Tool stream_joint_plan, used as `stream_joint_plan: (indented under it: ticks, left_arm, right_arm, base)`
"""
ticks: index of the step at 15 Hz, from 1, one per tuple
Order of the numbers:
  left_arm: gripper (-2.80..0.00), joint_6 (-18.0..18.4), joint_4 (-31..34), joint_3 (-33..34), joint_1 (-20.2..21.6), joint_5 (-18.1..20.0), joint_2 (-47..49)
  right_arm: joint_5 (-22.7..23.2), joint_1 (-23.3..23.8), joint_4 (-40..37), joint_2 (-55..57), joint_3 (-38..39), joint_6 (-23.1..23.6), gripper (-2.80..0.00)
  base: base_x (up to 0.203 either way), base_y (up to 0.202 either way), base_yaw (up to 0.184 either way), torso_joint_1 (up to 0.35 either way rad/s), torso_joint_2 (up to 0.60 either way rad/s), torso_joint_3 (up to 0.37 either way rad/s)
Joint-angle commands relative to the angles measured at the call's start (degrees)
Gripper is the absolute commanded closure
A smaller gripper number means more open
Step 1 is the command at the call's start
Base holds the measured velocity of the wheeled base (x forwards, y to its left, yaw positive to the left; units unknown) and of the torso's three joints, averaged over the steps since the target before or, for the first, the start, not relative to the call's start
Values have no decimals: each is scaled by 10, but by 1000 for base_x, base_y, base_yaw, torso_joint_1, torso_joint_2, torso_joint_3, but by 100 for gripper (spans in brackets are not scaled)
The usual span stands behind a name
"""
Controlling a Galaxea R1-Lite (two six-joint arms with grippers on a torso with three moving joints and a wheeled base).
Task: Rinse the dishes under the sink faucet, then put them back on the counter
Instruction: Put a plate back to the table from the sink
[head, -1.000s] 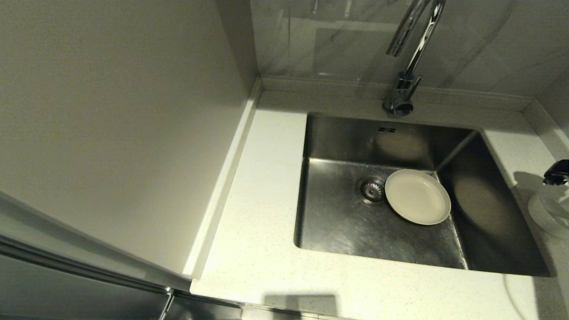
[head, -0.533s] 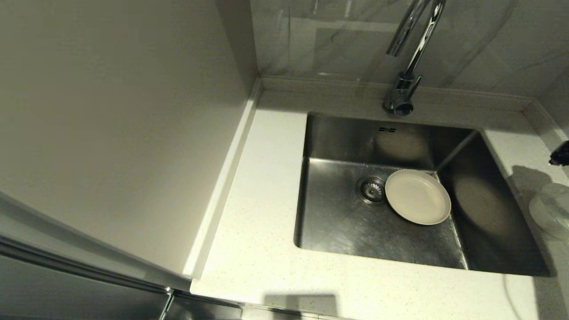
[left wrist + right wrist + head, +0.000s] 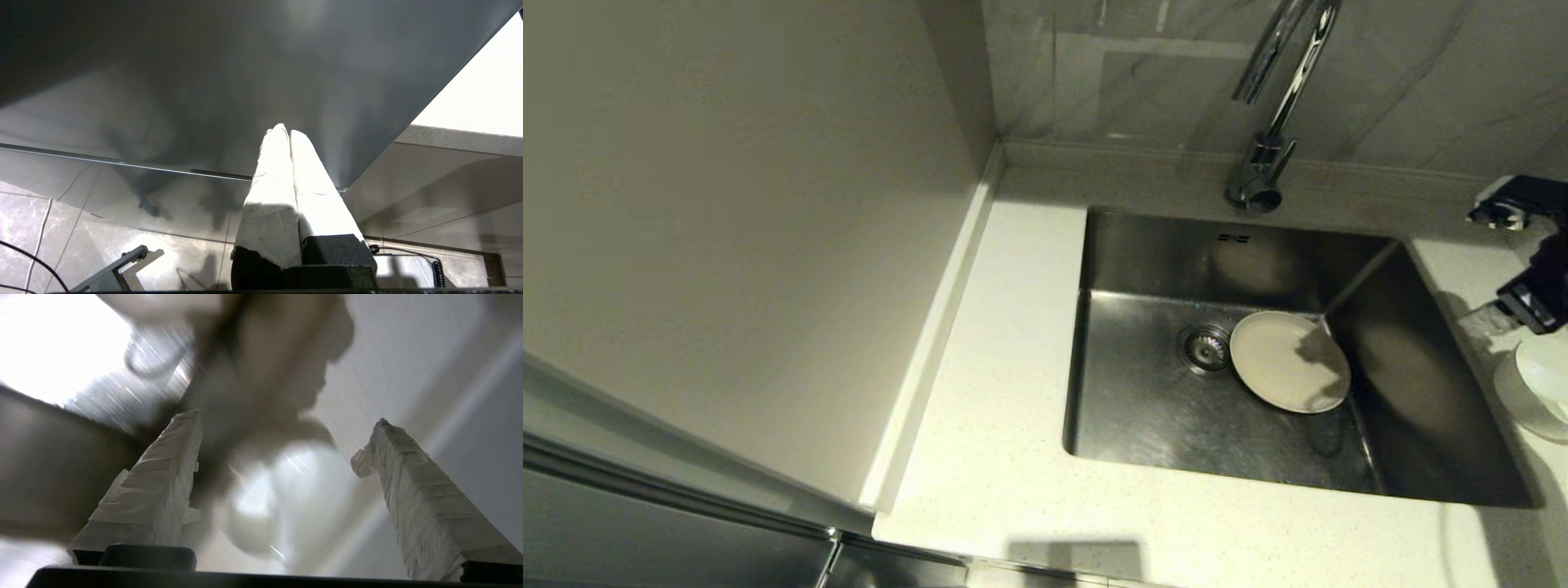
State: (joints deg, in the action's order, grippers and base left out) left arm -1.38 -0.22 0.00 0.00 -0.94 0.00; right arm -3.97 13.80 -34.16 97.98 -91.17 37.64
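Note:
The cream-white plate (image 3: 1289,362) lies flat on the bottom of the sink (image 3: 1160,425), just right of the drain (image 3: 1205,349). The faucet (image 3: 1274,90) arches over the sink's back edge. A small white bowl (image 3: 1543,380) stands on the counter (image 3: 1013,367) at the sink's right, cut off by the picture's edge. My right gripper (image 3: 1490,265) hovers above the counter just behind the bowl, open and empty. In the right wrist view its fingers (image 3: 163,477) stand wide apart over a blurred background (image 3: 278,498). My left gripper (image 3: 284,130) is shut and parked low by a cabinet.
A tall pale panel (image 3: 727,204) walls off the counter's left side. A low backsplash rim (image 3: 1111,155) runs along the back. The right gripper's shadow falls across the plate and the sink's right wall.
The right gripper opened, let go of the bowl on the counter and rose back toward the wall. Its shadow now falls on the plate. The plate has not moved.

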Motion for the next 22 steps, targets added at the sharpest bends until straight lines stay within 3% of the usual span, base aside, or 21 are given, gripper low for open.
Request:
stream_joint_plan:
  ticks: [1, 8, 11, 13, 17, 22]
  left_arm:
    - [0, 0, 0, 0, 0, 0, -2]
    - [0, 0, 0, 0, 0, 0, -2]
    - [0, 0, 0, 0, 0, 0, -2]
    - [0, 0, 0, 0, 0, 0, -2]
    - [0, 0, 0, 0, 0, 0, -2]
    - [0, 0, 0, 0, 0, 0, -2]
  right_arm:
    - [1, -65, 9, 13, -4, -73, -280]
    - [0, -158, 62, 137, 7, -95, -280]
    - [-4, -190, 252, 193, 57, -118, -280]
    - [-34, -212, 338, 226, 105, -125, -280]
    - [-96, -230, 361, 275, 105, -175, -280]
    - [-102, -230, 368, 302, 102, -197, -280]
  base:
    - [0, 0, 0, 0, 0, 0]
    - [0, 0, 0, 0, 0, 0]
    - [0, 0, 0, 0, 0, 0]
    - [0, 0, 0, 0, 0, 0]
    - [0, 0, 0, 0, 0, 0]
    - [0, 0, 0, 0, 0, 0]
